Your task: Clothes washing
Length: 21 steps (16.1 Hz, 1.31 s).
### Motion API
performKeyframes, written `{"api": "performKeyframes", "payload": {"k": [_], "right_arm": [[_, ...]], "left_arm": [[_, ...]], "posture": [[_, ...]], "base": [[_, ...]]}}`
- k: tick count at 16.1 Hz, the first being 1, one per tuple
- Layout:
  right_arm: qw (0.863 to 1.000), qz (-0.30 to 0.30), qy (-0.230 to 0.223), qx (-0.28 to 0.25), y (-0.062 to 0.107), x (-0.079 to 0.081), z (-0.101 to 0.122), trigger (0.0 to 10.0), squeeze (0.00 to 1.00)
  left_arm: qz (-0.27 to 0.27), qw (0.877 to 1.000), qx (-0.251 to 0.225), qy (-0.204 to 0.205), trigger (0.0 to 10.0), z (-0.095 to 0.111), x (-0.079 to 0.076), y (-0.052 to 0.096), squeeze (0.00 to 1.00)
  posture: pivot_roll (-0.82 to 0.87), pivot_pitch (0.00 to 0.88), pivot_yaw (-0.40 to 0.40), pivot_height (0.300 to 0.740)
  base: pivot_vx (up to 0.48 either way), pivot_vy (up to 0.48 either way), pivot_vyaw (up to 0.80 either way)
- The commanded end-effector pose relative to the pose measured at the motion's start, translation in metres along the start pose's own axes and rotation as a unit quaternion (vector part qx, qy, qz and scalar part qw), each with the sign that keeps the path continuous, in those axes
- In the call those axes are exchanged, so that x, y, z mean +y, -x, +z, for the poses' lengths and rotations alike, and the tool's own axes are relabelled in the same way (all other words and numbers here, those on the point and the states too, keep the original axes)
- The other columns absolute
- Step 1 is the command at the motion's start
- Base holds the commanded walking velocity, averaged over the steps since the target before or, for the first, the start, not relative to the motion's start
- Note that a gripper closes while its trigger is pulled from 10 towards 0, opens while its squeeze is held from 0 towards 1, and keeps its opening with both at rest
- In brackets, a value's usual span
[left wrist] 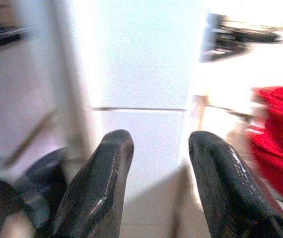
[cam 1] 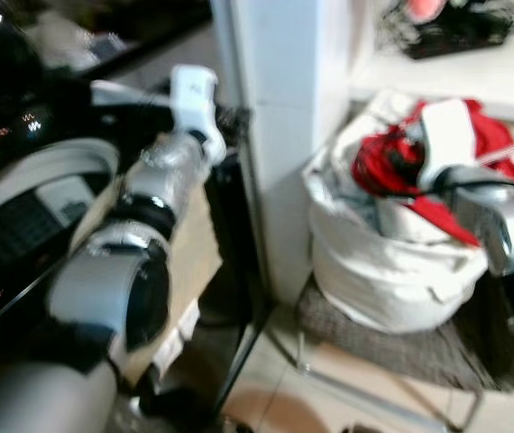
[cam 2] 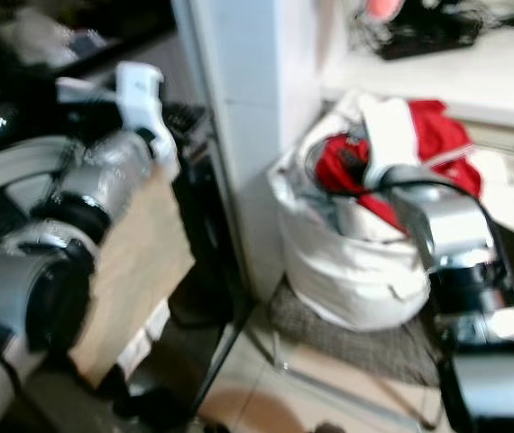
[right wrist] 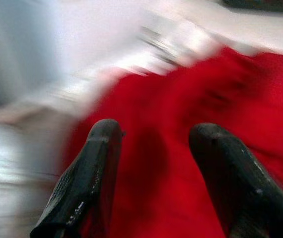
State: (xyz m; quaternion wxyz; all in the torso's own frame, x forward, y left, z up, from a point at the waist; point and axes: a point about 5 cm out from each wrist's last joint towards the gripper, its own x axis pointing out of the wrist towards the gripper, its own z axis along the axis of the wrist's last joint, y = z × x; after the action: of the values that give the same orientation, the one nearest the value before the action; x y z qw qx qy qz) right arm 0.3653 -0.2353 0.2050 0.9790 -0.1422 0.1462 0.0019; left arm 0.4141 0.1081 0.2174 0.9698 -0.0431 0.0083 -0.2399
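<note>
A white laundry bag (cam 1: 383, 262) stands on a low stool, heaped with red clothes (cam 1: 388, 171) and some white cloth. My right gripper (right wrist: 154, 130) is open just above the red clothes (right wrist: 181, 163), with nothing between its fingers; the right arm (cam 1: 491, 212) reaches in from the right. My left gripper (left wrist: 156, 141) is open and empty, held up in front of the white pillar (left wrist: 141, 74). The left arm (cam 1: 162, 180) stretches forward over the washing machine (cam 1: 22, 180) at the left. The views are blurred.
The white pillar (cam 1: 284, 108) stands between the washing machine and the bag. A tan panel (cam 1: 194, 262) leans beside a dark gap by the machine. The stool (cam 1: 392, 347) has a woven seat and metal legs. A white shelf (cam 1: 473, 77) with dark things runs behind the bag.
</note>
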Motion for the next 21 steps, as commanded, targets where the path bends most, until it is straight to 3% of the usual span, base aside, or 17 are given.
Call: {"api": "performKeyframes", "payload": {"k": [1, 2, 5, 10, 11, 13, 17, 18, 19, 21], "right_arm": [[0.999, -0.027, -0.001, -0.02, -0.004, -0.011, 0.007, 10.0, 1.0], [0.998, -0.049, -0.015, -0.026, -0.009, -0.026, 0.005, 10.0, 1.0], [0.998, -0.046, -0.014, -0.047, -0.018, -0.04, 0.003, 10.0, 1.0], [0.999, -0.041, -0.01, -0.033, -0.025, -0.041, -0.002, 10.0, 1.0], [0.999, -0.027, 0.012, 0.018, -0.029, -0.034, -0.018, 10.0, 0.0], [0.997, -0.033, 0.016, 0.064, -0.029, -0.032, -0.035, 10.0, 0.0], [0.991, -0.058, 0.005, 0.118, -0.026, -0.035, -0.06, 10.0, 0.0], [0.991, -0.061, 0.002, 0.117, -0.026, -0.036, -0.06, 7.1, 0.0], [0.991, -0.063, -0.005, 0.114, -0.025, -0.039, -0.06, 0.0, 0.0], [0.991, -0.066, -0.005, 0.115, -0.024, -0.042, -0.061, 0.0, 0.0]], "left_arm": [[-0.027, 0.999, -0.009, -0.021, 10.0, 0.003, 0.0, 0.004, 0.0], [-0.081, 0.995, -0.024, -0.052, 10.0, -0.003, -0.015, 0.009, 0.0], [-0.143, 0.983, -0.081, -0.087, 10.0, -0.006, -0.031, 0.031, 0.0], [-0.162, 0.977, -0.083, -0.115, 10.0, -0.008, -0.036, 0.048, 0.0], [-0.213, 0.97, -0.03, -0.116, 10.0, -0.011, -0.049, 0.06, 0.0], [-0.249, 0.961, 0.001, -0.119, 10.0, -0.013, -0.06, 0.071, 0.0], [-0.272, 0.953, -0.026, -0.134, 10.0, -0.01, -0.067, 0.074, 0.0], [-0.261, 0.957, -0.023, -0.127, 10.0, -0.008, -0.067, 0.075, 0.0], [-0.253, 0.96, -0.021, -0.121, 10.0, -0.006, -0.067, 0.075, 0.0], [-0.248, 0.961, -0.021, -0.124, 10.0, -0.006, -0.067, 0.074, 0.0]], "posture": [[-0.18, 0.0, 0.148, 0.74], [-0.17, 0.0, 0.131, 0.74], [-0.13, 0.0, 0.094, 0.74], [-0.09, 0.0, 0.077, 0.74], [-0.08, 0.0, 0.078, 0.74], [-0.07, 0.0, 0.077, 0.74], [-0.06, 0.0, 0.088, 0.74], [-0.07, 0.0, 0.089, 0.74], [-0.07, 0.0, 0.091, 0.74], [-0.07, 0.0, 0.092, 0.74]], "base": [[0.0, 0.0, 0.0], [0.0, 0.0, 0.0], [0.0, 0.0, 0.0], [0.0, 0.0, 0.0], [0.0, 0.0, 0.0], [0.0, 0.0, 0.0], [0.0, 0.0, 0.0], [0.0, 0.0, 0.0], [0.0, 0.0, 0.0], [0.0, 0.0, 0.0]]}}
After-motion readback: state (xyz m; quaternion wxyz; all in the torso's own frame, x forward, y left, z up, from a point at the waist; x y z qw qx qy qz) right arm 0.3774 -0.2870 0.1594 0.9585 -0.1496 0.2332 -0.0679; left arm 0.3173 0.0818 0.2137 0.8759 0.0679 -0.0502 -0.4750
